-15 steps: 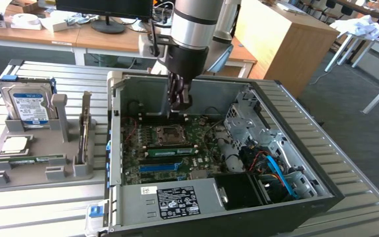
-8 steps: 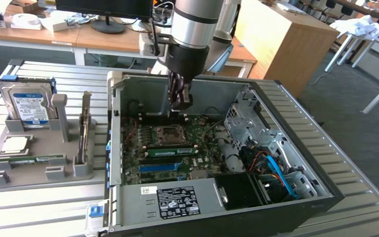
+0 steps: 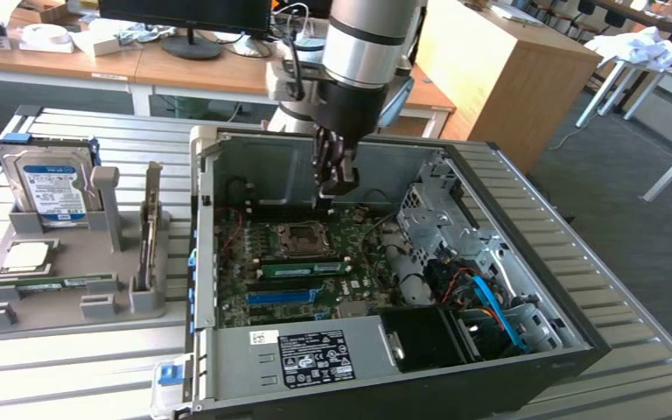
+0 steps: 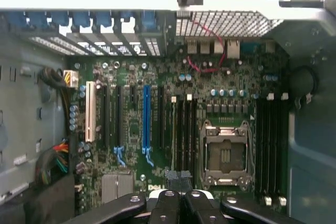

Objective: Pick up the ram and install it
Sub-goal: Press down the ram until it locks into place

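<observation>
Gripper (image 3: 336, 185) with fingers pressed together over the open computer case (image 3: 511, 262), nothing pinched, ram (image 3: 304, 268) seated in a motherboard (image 4: 157, 77) slot beside the CPU socket (image 4: 224, 156), its label hard to make out

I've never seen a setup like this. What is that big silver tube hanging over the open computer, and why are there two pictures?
The silver tube is a robot arm; at its tip sits a black gripper whose fingers are shut, with nothing visibly held. It hangs above the green motherboard inside the open black computer case. One picture comes from a camera standing off to the side. The other comes from a camera on the arm's wrist, looking straight down at the board, with its empty square processor socket. On the slatted metal table, beside the case, a grey parts holder carries a blue-labelled hard drive and a slim green memory stick, standing on its long edge.
</observation>
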You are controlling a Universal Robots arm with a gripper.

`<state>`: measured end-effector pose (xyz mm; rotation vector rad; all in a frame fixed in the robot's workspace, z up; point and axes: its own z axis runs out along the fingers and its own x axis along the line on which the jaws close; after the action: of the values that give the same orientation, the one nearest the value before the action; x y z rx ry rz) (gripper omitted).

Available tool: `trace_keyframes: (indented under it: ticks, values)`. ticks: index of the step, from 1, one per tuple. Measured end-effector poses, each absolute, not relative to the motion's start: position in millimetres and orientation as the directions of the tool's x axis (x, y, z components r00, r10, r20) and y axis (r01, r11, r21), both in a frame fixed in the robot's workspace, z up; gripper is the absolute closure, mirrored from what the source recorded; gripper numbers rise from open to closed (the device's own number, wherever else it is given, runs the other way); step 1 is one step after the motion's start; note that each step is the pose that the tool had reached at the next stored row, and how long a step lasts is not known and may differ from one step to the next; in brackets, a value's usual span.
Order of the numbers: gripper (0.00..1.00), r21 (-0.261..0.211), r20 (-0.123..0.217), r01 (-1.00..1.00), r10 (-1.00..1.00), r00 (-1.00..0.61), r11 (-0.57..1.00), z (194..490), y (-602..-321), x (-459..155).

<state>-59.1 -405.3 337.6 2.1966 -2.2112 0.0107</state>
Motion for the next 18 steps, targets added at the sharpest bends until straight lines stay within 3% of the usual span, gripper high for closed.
trace_keyframes:
  ticks: [18]
  values:
    - [0.90,0.013,0.022,-1.000,-1.000,-0.006,0.006,337.5,-405.3,-48.3]
